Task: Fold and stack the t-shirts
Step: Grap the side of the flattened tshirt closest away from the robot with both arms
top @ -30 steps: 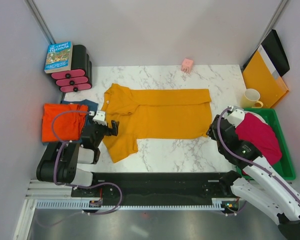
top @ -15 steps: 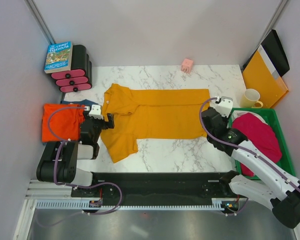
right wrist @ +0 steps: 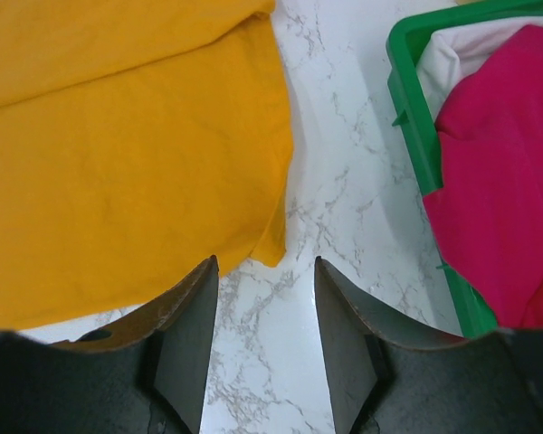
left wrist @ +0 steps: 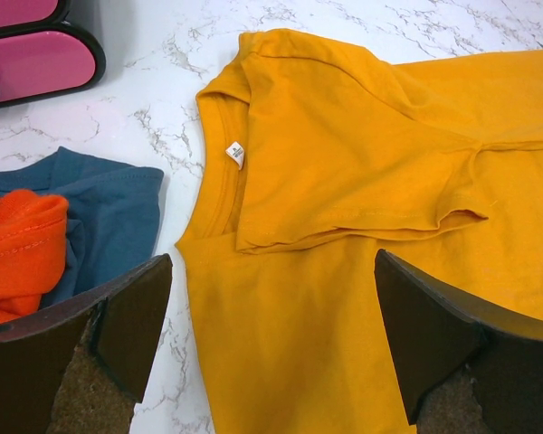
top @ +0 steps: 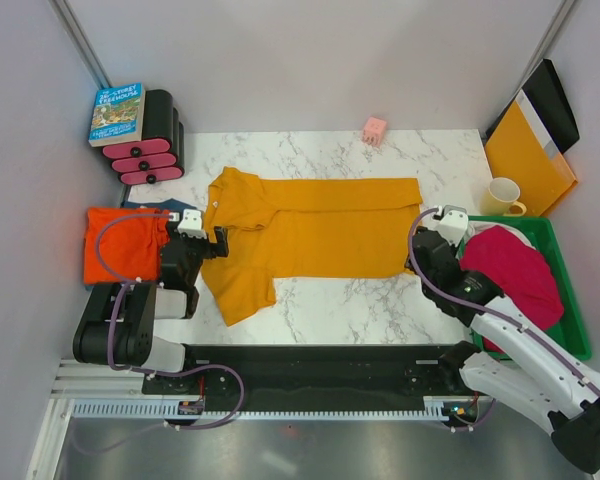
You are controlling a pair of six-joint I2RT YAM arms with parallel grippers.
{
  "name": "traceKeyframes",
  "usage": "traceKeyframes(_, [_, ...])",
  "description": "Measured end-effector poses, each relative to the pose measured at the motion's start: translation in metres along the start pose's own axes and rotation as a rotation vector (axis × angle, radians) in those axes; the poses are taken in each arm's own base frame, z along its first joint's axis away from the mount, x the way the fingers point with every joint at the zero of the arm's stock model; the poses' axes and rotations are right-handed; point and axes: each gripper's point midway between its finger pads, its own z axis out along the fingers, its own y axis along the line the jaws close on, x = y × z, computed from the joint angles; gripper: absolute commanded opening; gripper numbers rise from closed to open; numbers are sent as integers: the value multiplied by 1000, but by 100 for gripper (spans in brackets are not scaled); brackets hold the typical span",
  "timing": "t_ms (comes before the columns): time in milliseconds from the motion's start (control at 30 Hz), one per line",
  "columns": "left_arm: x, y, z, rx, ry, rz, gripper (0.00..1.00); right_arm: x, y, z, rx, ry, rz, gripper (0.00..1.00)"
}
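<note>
A mustard-yellow t-shirt (top: pixel 310 235) lies spread across the marble table, collar to the left. My left gripper (top: pixel 218 245) hovers open over its left shoulder (left wrist: pixel 362 181), jaws wide apart (left wrist: pixel 271 262) with nothing in them. A red-orange t-shirt (top: pixel 120 245) lies on a dusty blue one (top: pixel 177 208) at the table's left edge. My right gripper (top: pixel 420 263) is open (right wrist: pixel 265 267) over bare marble, just short of the yellow shirt's near right corner (right wrist: pixel 271 244). A magenta-pink t-shirt (top: pixel 520 275) fills the green bin (top: pixel 575 335).
A book (top: pixel 117 113) rests on black-and-pink drawers (top: pixel 145 150) at the back left. A small pink object (top: pixel 375 129) sits at the back edge. A cream mug (top: pixel 503 196) and a yellow-orange folder (top: pixel 528 155) stand behind the bin. Walls enclose three sides.
My right arm shifted slightly left by the yellow shirt's near right corner and is still moving. My left gripper shifted slightly up and left, then held still.
</note>
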Motion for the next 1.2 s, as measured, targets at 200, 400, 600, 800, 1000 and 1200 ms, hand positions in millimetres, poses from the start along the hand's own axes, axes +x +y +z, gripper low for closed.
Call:
traceKeyframes(200, [0, 0, 0, 0, 0, 0, 100, 8, -5, -9, -18, 38, -15, 55])
traceKeyframes(400, [0, -2, 0, -121, 64, 29, 100, 14, 0, -11, -48, 75, -20, 55])
traceKeyframes(600, [-74, -64, 28, -168, 236, -11, 100, 15, 1, -12, -60, 79, -19, 55])
traceKeyframes(800, [-38, -122, -23, -126, 554, -365, 100, 13, 6, -11, -78, 75, -8, 55])
traceKeyframes(1000, [52, -148, -171, -51, 890, -381, 100, 13, 11, -11, -98, 74, 1, 55])
traceKeyframes(1200, [19, -131, -188, -150, 799, -487, 63, 19, 12, -12, -122, 84, 4, 55])
